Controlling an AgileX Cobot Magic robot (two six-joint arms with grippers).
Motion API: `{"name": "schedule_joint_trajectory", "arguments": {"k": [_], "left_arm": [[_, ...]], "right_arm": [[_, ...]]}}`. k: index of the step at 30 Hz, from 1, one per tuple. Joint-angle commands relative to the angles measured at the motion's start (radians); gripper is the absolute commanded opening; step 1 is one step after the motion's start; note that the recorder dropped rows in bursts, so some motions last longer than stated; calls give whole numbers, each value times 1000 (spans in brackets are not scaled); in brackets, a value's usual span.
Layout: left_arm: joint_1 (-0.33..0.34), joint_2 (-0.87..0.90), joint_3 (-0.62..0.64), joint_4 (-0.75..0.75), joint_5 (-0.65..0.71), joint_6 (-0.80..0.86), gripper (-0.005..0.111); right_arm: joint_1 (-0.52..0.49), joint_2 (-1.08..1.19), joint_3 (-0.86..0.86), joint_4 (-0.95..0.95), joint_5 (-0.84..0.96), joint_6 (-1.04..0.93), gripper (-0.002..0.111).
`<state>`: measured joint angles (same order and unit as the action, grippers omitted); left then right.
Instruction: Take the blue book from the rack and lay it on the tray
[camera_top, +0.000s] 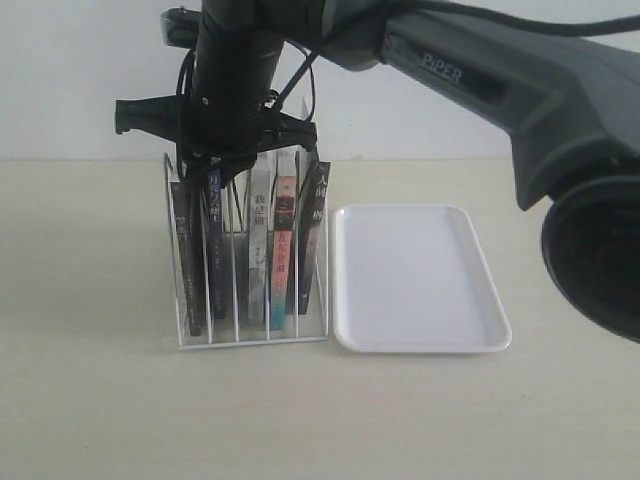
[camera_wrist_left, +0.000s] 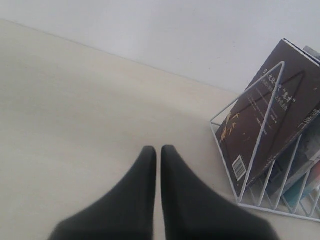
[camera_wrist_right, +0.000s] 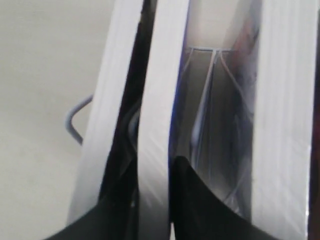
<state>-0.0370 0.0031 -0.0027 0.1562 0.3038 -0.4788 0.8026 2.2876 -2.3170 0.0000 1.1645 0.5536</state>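
Note:
The blue book (camera_top: 213, 235) stands upright in the second slot from the left of the white wire rack (camera_top: 250, 338). My right gripper (camera_top: 215, 165) reaches down from above onto the book's top edge. In the right wrist view the book's white page block (camera_wrist_right: 155, 120) runs between my two dark fingers (camera_wrist_right: 192, 195), which press against both of its sides. The white tray (camera_top: 420, 280) lies flat just right of the rack with nothing on it. My left gripper (camera_wrist_left: 159, 150) hovers low over the bare table left of the rack, shut on nothing.
Other books fill the rack: a black-spined one (camera_top: 186, 260) in the left end slot, then a white one (camera_top: 258, 250), a red-and-teal one (camera_top: 283, 255) and a black one (camera_top: 312, 240). The right arm's body (camera_top: 590, 200) looms over the tray's right side.

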Motion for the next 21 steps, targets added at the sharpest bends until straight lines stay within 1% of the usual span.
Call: {"name": "schedule_joint_trajectory", "arguments": {"k": [1, 16, 18, 21], "left_arm": [[1, -3, 3, 0, -11, 2, 4], [1, -3, 3, 0, -11, 2, 4], [1, -3, 3, 0, -11, 2, 4], [1, -3, 3, 0, -11, 2, 4]], "right_arm": [[-3, -14, 1, 12, -14, -3, 12], [-3, -52, 1, 7, -35, -3, 12], [-3, -55, 1, 7, -38, -3, 11], [-3, -65, 1, 7, -42, -3, 7]]}}
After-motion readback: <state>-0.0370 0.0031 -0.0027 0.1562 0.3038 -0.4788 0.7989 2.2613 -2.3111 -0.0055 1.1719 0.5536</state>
